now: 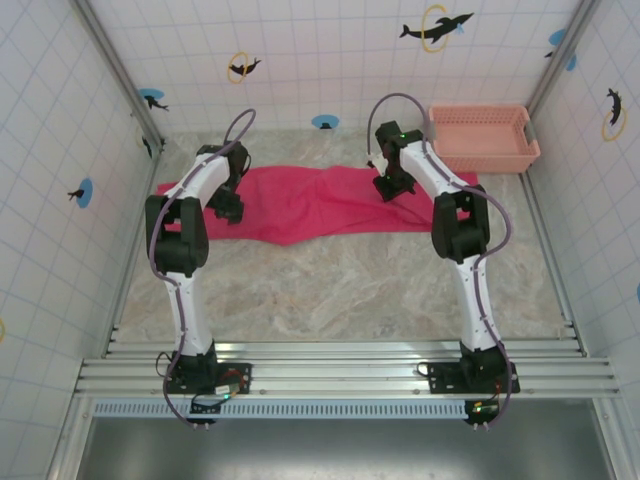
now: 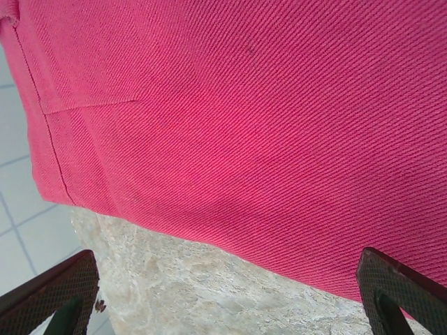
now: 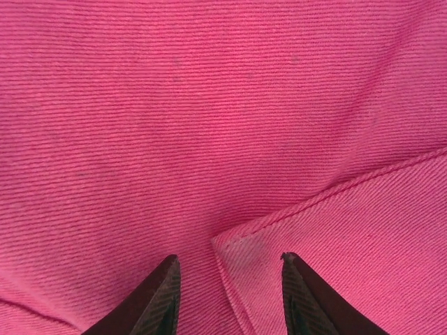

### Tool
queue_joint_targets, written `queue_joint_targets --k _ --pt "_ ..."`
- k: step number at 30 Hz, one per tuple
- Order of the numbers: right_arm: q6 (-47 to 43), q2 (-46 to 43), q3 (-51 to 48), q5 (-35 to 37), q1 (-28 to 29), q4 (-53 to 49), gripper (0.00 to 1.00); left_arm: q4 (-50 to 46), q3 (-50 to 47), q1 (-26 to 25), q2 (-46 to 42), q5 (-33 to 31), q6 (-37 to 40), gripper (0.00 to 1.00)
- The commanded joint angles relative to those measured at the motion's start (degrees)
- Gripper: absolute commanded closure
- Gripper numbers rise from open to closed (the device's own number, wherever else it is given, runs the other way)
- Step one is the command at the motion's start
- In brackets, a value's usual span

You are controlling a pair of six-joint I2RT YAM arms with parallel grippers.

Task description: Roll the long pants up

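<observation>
The long pants lie flat and spread sideways across the back of the table, bright pink-red. My left gripper hovers at their left end. In the left wrist view it is wide open over bare table, just short of the cloth's near edge. My right gripper is down over the right half of the pants. In the right wrist view it is partly open, and a hemmed, folded corner of the pants lies between its fingertips, which are not closed on the cloth.
A salmon-pink plastic basket stands at the back right corner, close to the pants' right end. Marbled table top stretches from the pants toward the arm bases. Tiled walls close in the left, back and right sides.
</observation>
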Motion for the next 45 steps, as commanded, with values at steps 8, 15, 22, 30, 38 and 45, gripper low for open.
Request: queue_joint_targets --k 8,15,22,30,38,45 --pt "-2.7 3.3 2.5 7.7 -0.2 -1.3 0.61 -3.3 3.3 0.0 0.3 0.7 1.6 0.03" --pt "-2.2 1.9 2.2 7.7 -0.5 -0.6 0.76 -4.7 4.8 -0.4 0.8 0.9 1.8 0.03" --pt "1.6 -6.9 -3.2 6.4 -5.8 -0.1 0.92 -5.3 4.7 -0.6 -0.1 1.5 1.8 0.03" --pt "2.8 -15.4 -2.8 5.5 -17.1 -3.9 0.97 -2.1 1.0 -2.2 -3.4 4.0 6.3 0.03" --pt "6.0 -6.7 8.9 7.6 -24.9 -10.5 0.90 -2.9 -0.8 -3.4 -3.9 4.6 8.8 0.03" --pt "8.7 4.1 23.0 8.4 -29.0 -11.5 0.62 -3.3 0.8 -6.0 -4.0 5.9 13.0 0.03"
